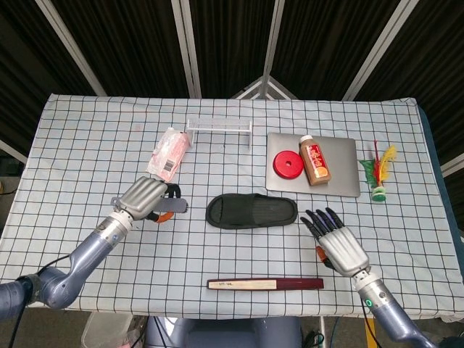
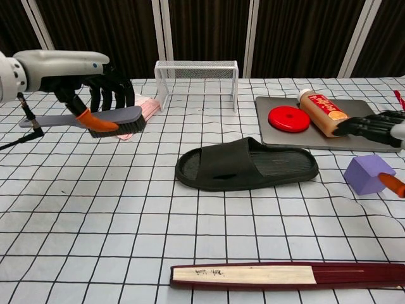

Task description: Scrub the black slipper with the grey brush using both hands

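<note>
The black slipper [image 1: 251,211] [image 2: 250,166] lies flat at the middle of the checked tablecloth, toe pointing left. My left hand [image 1: 144,199] [image 2: 82,73] holds the grey brush [image 1: 168,207] [image 2: 114,118] by its head, lifted above the table just left of the slipper, bristles down. My right hand [image 1: 338,244] [image 2: 373,128] hovers with its fingers spread and nothing in it, right of the slipper's heel and over a purple cube [image 2: 369,173].
A grey tray [image 1: 346,174] at back right carries a red disc [image 1: 288,164] and a brown bottle [image 1: 314,161]. A small white goal [image 1: 219,128], a pink packet [image 1: 168,153], a shuttlecock [image 1: 377,174] and a closed fan [image 1: 265,283] near the front edge also lie on the table.
</note>
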